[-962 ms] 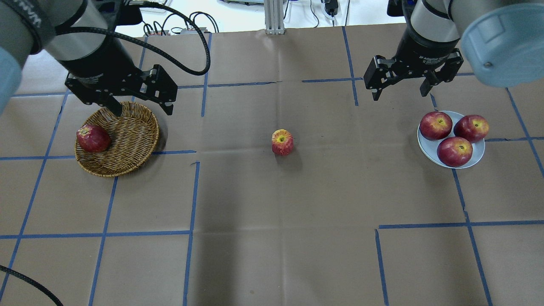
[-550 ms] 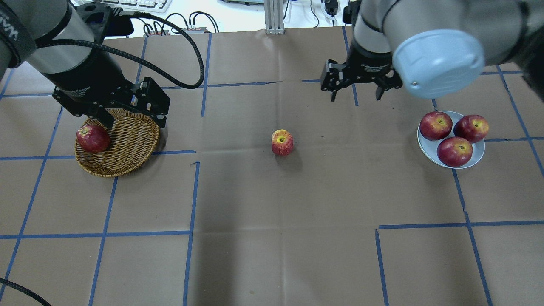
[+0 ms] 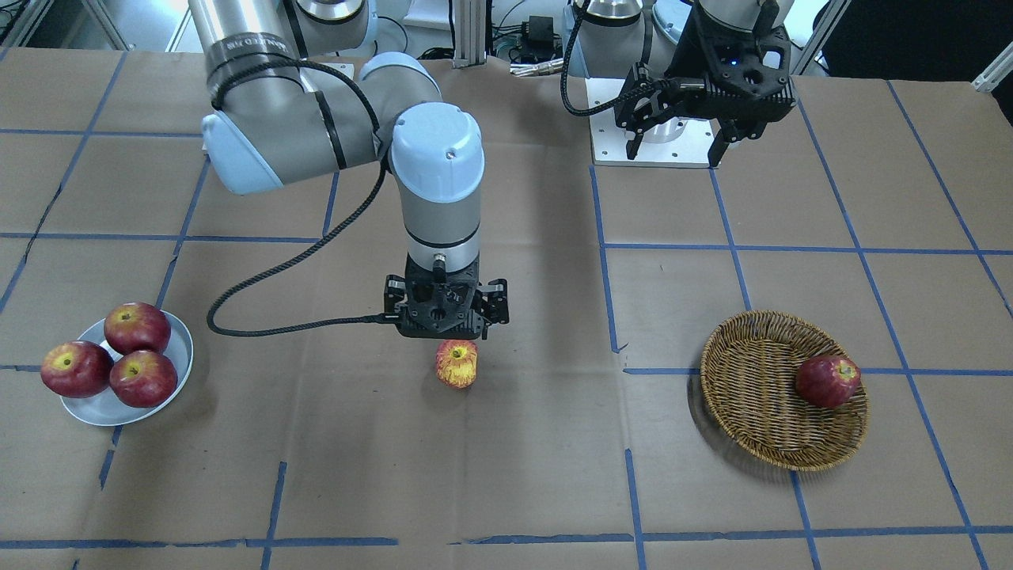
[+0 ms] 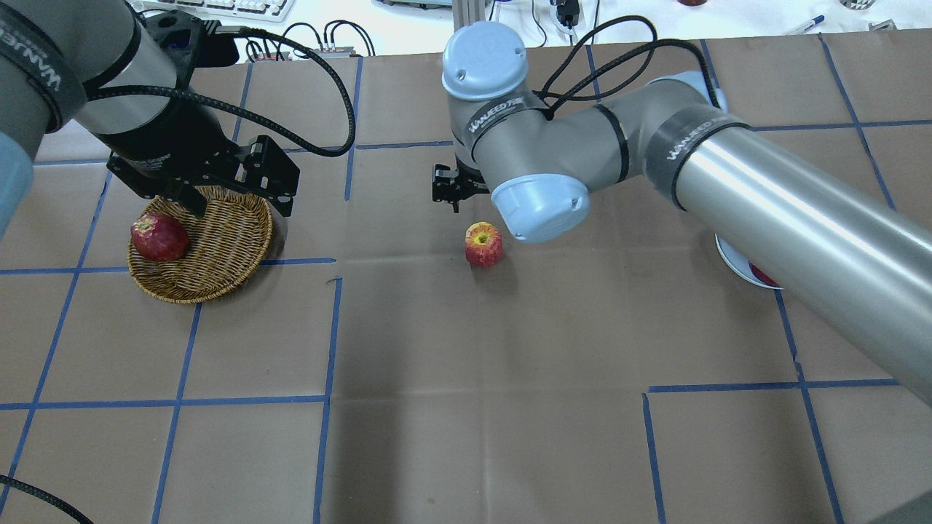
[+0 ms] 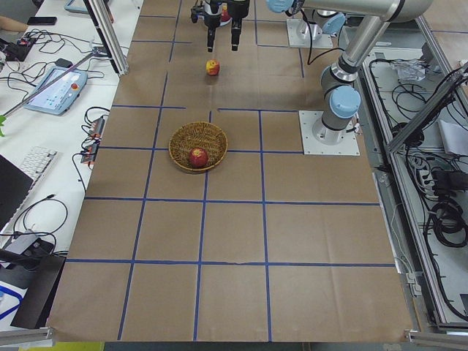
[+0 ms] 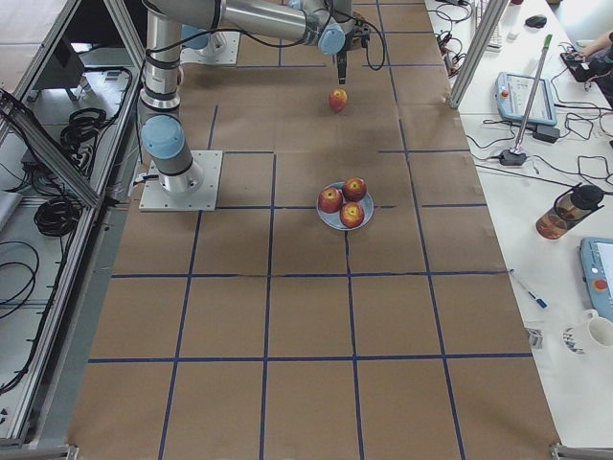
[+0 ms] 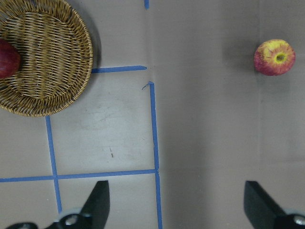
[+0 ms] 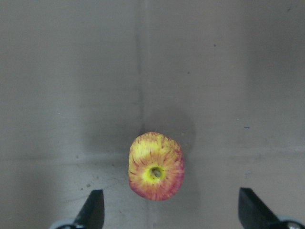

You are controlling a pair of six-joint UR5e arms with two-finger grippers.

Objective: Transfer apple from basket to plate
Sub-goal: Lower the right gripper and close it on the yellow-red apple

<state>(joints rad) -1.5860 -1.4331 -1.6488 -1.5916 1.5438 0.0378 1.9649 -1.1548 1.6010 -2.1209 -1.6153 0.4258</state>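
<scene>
The pale yellow-red apple [image 4: 483, 244] stands on the bare table at its middle, stem end up, and also shows in the front view [image 3: 457, 363]. It is outside the wicker basket [image 4: 218, 255] at the left and the pale plate [image 3: 180, 348] at the far right. My right gripper [image 3: 445, 336] hangs open just above the apple. In the right wrist view the apple [image 8: 156, 166] lies between its spread fingers [image 8: 93, 210]. My left gripper [image 4: 240, 209] is open and empty high above the table, near its own arm's base.
A dark red apple [image 4: 159, 237] lies in the basket at its left side. Three dark red apples [image 3: 134, 356] fill the plate. In the overhead view my right arm [image 4: 764, 196] hides most of the plate. Blue tape lines cross the brown table.
My right arm swung from beside the plate leftward to the table's middle, so its gripper now hangs over the pale apple. My left gripper stayed high up near its own arm's base.
</scene>
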